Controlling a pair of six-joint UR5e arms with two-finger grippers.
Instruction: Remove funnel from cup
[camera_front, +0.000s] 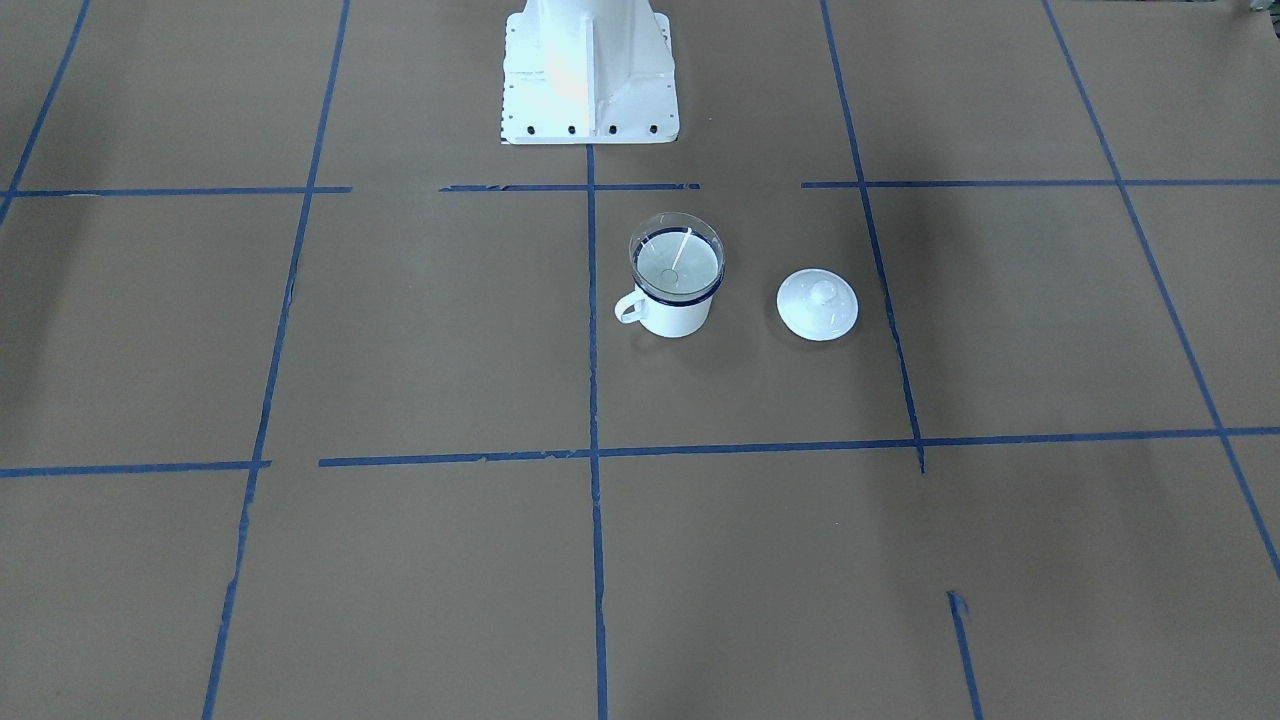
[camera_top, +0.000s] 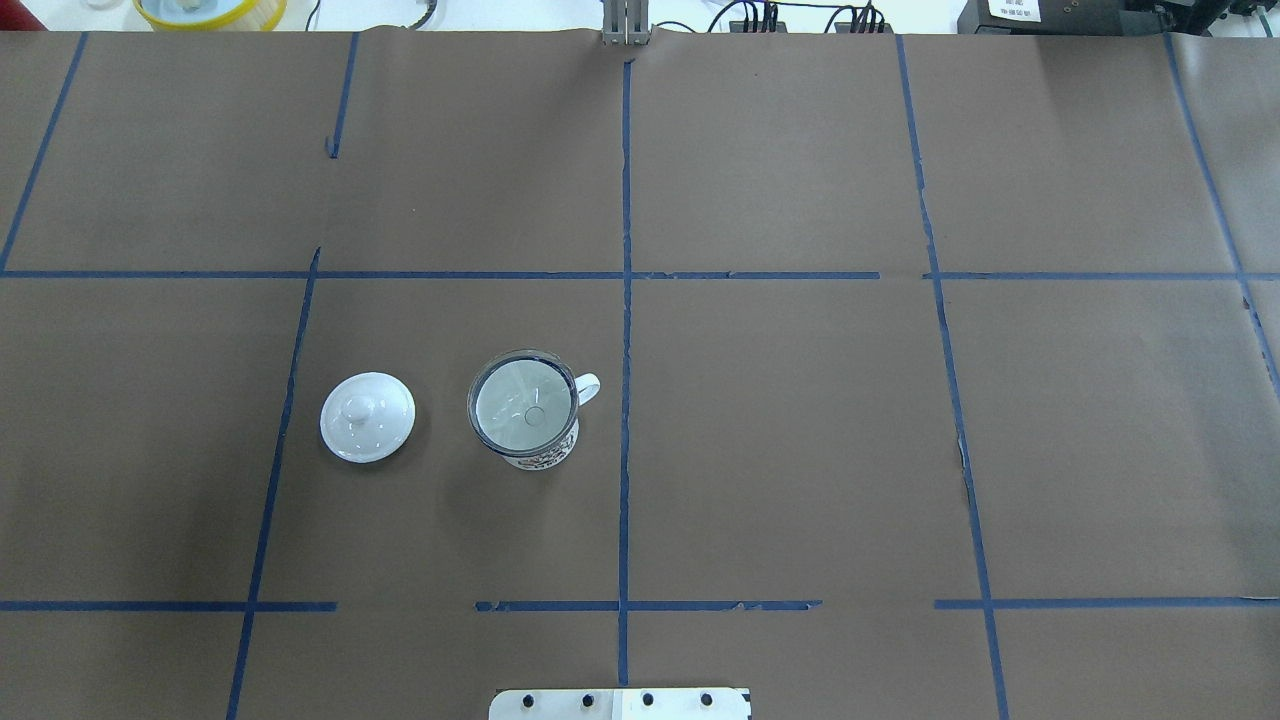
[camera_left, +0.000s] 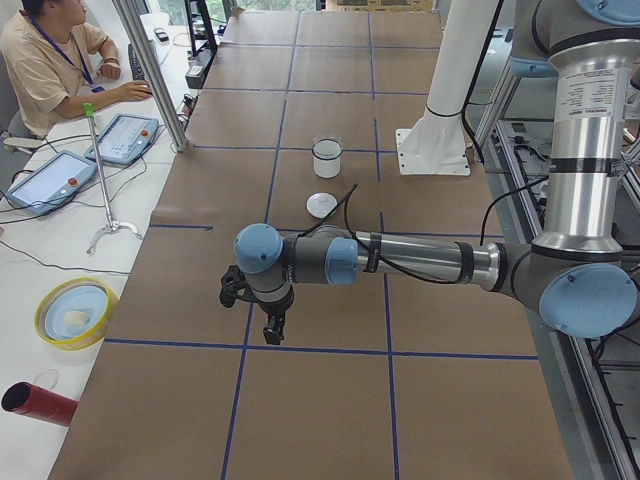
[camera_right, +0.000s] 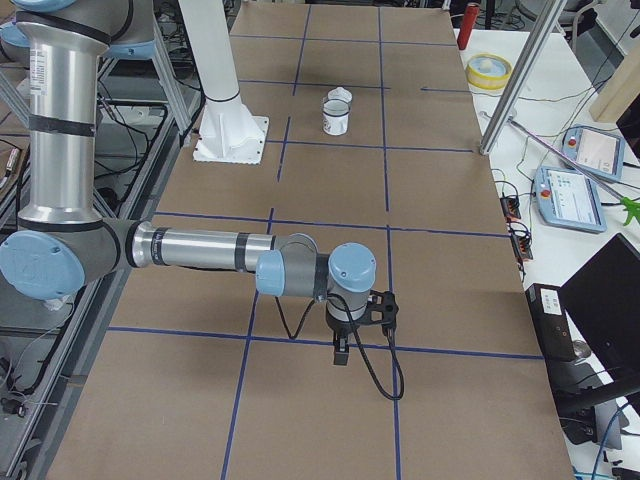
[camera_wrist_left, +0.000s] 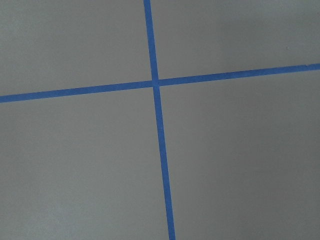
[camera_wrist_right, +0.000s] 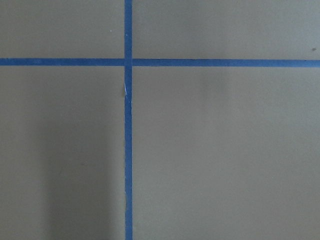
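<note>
A brown paper-covered table (camera_top: 800, 450) gridded with blue tape (camera_top: 626, 200) beside a white desk (camera_left: 70, 230).

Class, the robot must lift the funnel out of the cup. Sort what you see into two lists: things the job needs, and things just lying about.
Needed: white enamel cup; clear funnel seated in its mouth.
Lying about: white domed lid beside the cup, not touching it; yellow-rimmed dish and red tube on the side bench.

Clear funnel (camera_front: 676, 262), white cup (camera_front: 680, 315) with dark blue rim, white lid (camera_front: 818, 304), brown table (camera_front: 400, 330) gridded in blue tape (camera_front: 592, 380)
</note>
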